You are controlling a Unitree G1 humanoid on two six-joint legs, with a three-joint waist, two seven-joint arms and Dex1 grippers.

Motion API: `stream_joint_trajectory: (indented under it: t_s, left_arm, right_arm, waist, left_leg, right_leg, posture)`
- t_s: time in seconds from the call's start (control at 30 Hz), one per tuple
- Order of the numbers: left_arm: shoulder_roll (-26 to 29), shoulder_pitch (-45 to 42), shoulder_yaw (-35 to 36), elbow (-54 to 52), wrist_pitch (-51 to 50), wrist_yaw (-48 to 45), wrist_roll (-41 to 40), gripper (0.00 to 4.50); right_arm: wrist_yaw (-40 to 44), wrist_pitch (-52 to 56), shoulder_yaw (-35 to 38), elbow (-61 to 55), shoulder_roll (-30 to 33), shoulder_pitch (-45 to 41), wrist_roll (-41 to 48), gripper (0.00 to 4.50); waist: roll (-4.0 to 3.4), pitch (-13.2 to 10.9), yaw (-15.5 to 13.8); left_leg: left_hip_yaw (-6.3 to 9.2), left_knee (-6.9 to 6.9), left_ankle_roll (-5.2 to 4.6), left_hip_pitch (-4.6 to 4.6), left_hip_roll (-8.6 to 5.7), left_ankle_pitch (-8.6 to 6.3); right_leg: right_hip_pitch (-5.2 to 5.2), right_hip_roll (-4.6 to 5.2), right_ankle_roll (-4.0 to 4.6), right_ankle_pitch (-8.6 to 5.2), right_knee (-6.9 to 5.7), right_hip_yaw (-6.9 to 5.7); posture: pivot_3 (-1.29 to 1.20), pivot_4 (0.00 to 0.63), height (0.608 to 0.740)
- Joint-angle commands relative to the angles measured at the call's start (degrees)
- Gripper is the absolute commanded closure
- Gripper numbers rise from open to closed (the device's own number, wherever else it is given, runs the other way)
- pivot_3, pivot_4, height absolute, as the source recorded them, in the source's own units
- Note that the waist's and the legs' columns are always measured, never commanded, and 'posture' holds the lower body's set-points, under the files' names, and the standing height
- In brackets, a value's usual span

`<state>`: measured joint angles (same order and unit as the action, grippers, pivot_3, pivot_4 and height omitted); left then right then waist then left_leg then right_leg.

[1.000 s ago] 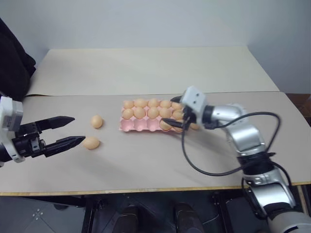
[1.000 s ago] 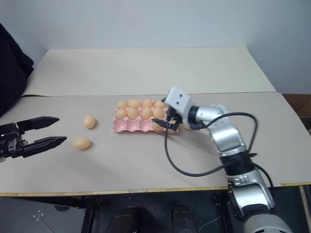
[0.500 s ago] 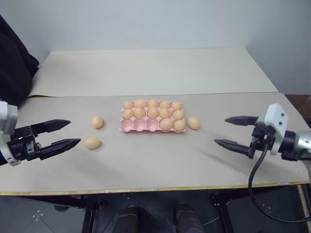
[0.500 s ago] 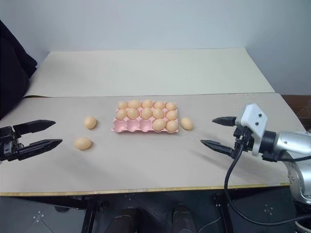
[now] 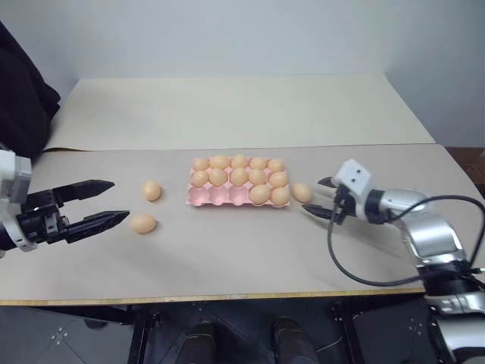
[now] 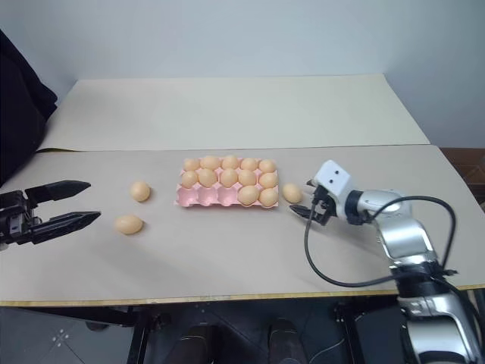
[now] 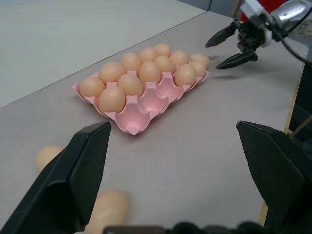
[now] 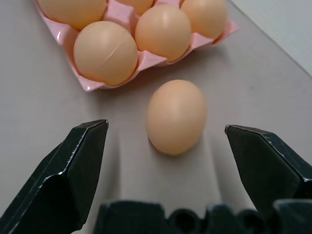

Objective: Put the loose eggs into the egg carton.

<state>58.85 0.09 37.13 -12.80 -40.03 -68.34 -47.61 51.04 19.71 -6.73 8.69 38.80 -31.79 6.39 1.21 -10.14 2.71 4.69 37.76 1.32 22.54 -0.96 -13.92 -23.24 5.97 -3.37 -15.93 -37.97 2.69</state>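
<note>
The pink egg carton point(image 5: 218, 197) lies mid-table; its back two rows are full, the front row holds two eggs at the right, and three front cups are bare. One loose egg point(image 5: 301, 192) rests just right of the carton. My right gripper point(image 5: 316, 197) is open, low over the table, its fingertips flanking this egg point(image 8: 176, 116) without touching it. Two more loose eggs point(image 5: 151, 190) point(image 5: 142, 223) lie left of the carton. My left gripper point(image 5: 120, 200) hangs open beside them, empty, with its lower fingertip close to the nearer egg.
A second table point(image 5: 227, 106) adjoins at the back. Dark cloth point(image 5: 23, 91) hangs at the far left. A black cable point(image 5: 356, 279) loops from my right wrist over the table's front part. The front edge point(image 5: 227, 297) runs close below both arms.
My right gripper left the carton's right front corner, swung out to the right, then came back in and down to the loose egg beside the carton. The left gripper stayed put.
</note>
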Motion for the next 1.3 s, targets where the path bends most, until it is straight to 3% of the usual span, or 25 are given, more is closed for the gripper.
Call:
stream_joint_trajectory:
  t_s: [0.03, 0.07, 0.17, 0.37, 0.53, 0.67, 0.8, 1.03, 1.3]
  left_arm:
    - [0.9, 0.2, 1.6, -1.0, 0.4, -0.6, -0.3, 0.0]
    - [0.9, 0.4, 1.8, -1.0, 0.4, -0.7, -0.2, 0.0]
    - [0.8, 1.0, 2.3, -1.5, 0.3, -0.4, -0.2, 0.0]
    - [0.7, 2.5, 3.4, -2.4, 0.4, -0.4, -0.2, 0.0]
    - [0.7, 3.2, 4.4, -2.8, 0.2, -0.4, -0.4, 0.0]
    - [0.7, 3.1, 4.1, -2.8, -0.1, -0.3, -0.6, 0.0]
    - [0.8, 3.0, 3.8, -2.5, -0.1, -0.1, -0.2, 0.0]
    - [0.3, 4.7, 5.0, -3.2, -0.4, 0.2, -0.5, 0.0]
    - [1.0, 3.7, 3.9, -2.1, -0.2, 0.0, -0.3, 0.0]
  right_arm:
    - [-1.7, -5.6, -1.4, 8.1, -2.3, -4.9, -3.3, 0.02]
    - [-1.3, -6.3, -2.1, 9.7, -2.9, -5.7, -3.9, 0.02]
    - [-1.8, -8.6, -1.8, 12.7, -4.7, -7.1, -4.3, 0.57]
    - [-1.8, -5.7, 1.7, 6.3, -3.6, -6.3, -2.3, 2.54]
    - [-0.6, 2.0, 3.9, -7.6, -0.4, -6.0, 0.7, 2.54]
    - [-2.6, 7.8, -0.8, -12.2, -7.5, -11.1, 1.4, 2.54]
    - [-6.5, 8.4, -7.0, -8.9, -16.0, -14.4, -2.5, 2.54]
    - [-9.7, 6.6, -13.8, -4.1, -22.9, -14.6, -7.5, 2.54]
    - [-14.4, 9.6, -9.4, -7.0, -24.0, -15.8, -7.5, 0.02]
  waist:
    - [0.01, 0.0, 0.0]
    - [0.01, 0.0, 0.0]
    - [0.01, 0.0, 0.0]
    - [-0.01, 0.0, -0.1]
    - [-0.01, 0.0, -0.2]
    - [0.0, 0.0, 1.2]
    - [-0.01, 0.0, 1.3]
    - [0.01, 0.0, 1.0]
    - [0.0, 0.0, 1.2]
  left_leg:
    - [0.0, 0.02, 0.0, 0.0, 0.0, 0.0]
    - [0.0, 0.03, 0.0, 0.0, 0.0, 0.0]
    - [0.01, 0.01, 0.0, -0.05, 0.0, 0.0]
    - [0.01, 0.01, 0.0, -0.03, 0.0, 0.0]
    - [0.02, 0.01, 0.0, -0.02, 0.0, 0.0]
    - [0.01, 0.0, 0.0, -0.21, 0.1, 0.0]
    - [0.0, -0.01, 0.0, -0.18, 0.38, 0.0]
    - [0.0, 0.0, 0.04, -0.04, 0.41, -0.02]
    - [-0.01, -0.01, 0.08, -0.09, 0.51, -0.04]
  right_leg:
    - [0.01, 0.0, 0.0, 0.0, 0.0, 0.0]
    - [0.02, 0.0, 0.0, 0.0, -0.01, 0.0]
    - [0.02, -0.01, 0.0, 0.0, -0.05, -0.01]
    - [0.01, 0.0, 0.0, 0.0, -0.03, 0.0]
    - [0.02, 0.0, 0.0, 0.0, -0.03, -0.01]
    - [0.11, -0.13, 0.01, 0.01, -0.08, 0.06]
    - [0.02, -0.44, 0.09, 0.05, -0.08, 0.1]
    - [-0.08, -0.44, 0.15, 0.09, -0.06, 0.08]
    - [-0.14, -0.56, 0.19, 0.11, -0.06, 0.07]
  posture:
    - [0.0, 0.15, 0.74]
    - [0.0, 0.15, 0.74]
    - [0.0, 0.15, 0.74]
    - [0.0, 0.15, 0.74]
    - [0.0, 0.15, 0.74]
    - [0.0, 0.15, 0.74]
    - [0.0, 0.15, 0.74]
    - [0.0, 0.15, 0.74]
    - [0.0, 0.15, 0.74]
